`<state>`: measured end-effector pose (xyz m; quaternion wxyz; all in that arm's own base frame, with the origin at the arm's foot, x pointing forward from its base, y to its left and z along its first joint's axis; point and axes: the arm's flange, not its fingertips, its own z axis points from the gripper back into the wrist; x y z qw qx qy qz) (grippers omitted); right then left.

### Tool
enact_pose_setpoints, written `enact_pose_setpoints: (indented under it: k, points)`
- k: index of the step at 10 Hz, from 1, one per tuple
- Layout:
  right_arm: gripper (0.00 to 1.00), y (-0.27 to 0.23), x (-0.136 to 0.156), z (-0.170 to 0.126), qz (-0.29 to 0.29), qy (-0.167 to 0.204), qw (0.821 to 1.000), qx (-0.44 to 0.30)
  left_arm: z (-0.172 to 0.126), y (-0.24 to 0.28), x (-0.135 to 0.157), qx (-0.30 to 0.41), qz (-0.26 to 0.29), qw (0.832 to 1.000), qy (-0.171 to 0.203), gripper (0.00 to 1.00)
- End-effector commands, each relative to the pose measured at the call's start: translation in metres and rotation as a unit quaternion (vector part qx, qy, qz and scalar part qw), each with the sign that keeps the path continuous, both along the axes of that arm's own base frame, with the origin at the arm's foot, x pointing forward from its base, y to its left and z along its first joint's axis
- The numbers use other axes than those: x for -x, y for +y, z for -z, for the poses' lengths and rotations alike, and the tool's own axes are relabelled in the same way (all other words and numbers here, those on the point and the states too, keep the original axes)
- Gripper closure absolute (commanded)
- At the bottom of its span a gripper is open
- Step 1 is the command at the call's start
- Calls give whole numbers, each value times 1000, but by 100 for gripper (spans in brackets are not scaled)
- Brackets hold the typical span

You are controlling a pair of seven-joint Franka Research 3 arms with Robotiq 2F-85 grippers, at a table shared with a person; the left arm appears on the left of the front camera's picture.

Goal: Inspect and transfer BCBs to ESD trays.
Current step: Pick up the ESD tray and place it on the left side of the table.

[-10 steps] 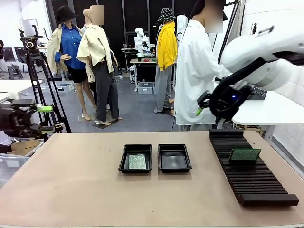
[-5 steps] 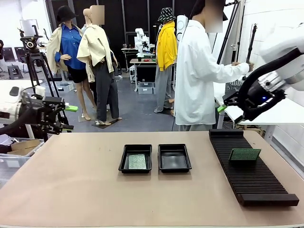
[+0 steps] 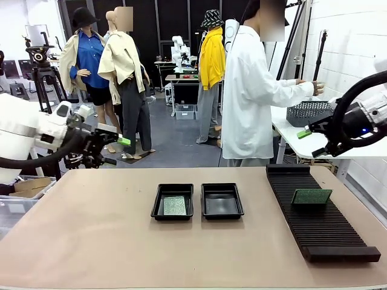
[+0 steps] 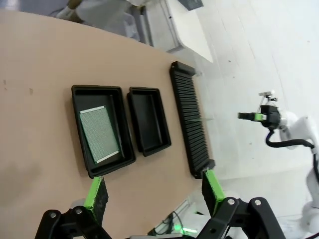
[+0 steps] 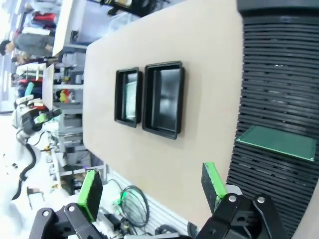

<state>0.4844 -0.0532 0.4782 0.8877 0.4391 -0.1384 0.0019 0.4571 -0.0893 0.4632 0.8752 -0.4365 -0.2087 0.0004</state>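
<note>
Two black ESD trays lie side by side mid-table. The left tray [image 3: 156,204] [image 4: 79,92] [image 5: 119,97] holds a flat green BCB [image 3: 175,205] [image 4: 99,134] [image 5: 131,97]; the right tray [image 3: 222,204] [image 4: 148,121] [image 5: 163,99] has a bare floor. Another BCB [image 3: 311,196] [image 5: 276,142] stands tilted in the long black slotted rack [image 3: 320,223] [image 4: 192,124] [image 5: 279,74]. My left gripper [image 3: 117,151] [image 4: 154,189] hovers open above the table's far left. At the far right my right gripper [image 3: 311,143] [image 5: 152,189] hangs open above the rack's far end. Neither holds anything.
A person in a white coat [image 3: 251,90] stands beyond the far edge, turned right, hands at a grey mesh basket [image 3: 308,112] on a white side table. A camera tripod [image 3: 42,72] stands behind my left arm. Bare tabletop surrounds the trays.
My left arm has swung in from the left edge toward the table. My right arm has drawn back to the right. The person has reached out to the basket.
</note>
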Motion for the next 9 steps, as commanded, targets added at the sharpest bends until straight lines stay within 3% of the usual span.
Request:
enact_pose_setpoints:
  k: [1,5,9]
  points:
    - [0,-15,-3,19,-21,5,999,-49,-2,-20,-11,-60,0,998,14,0]
    - [0,-44,-16,41,-28,38,993,-106,12,-72,-15,-196,10,980,15,0]
    - [0,-66,-27,53,-37,56,989,-131,32,-107,-25,-261,25,964,34,0]
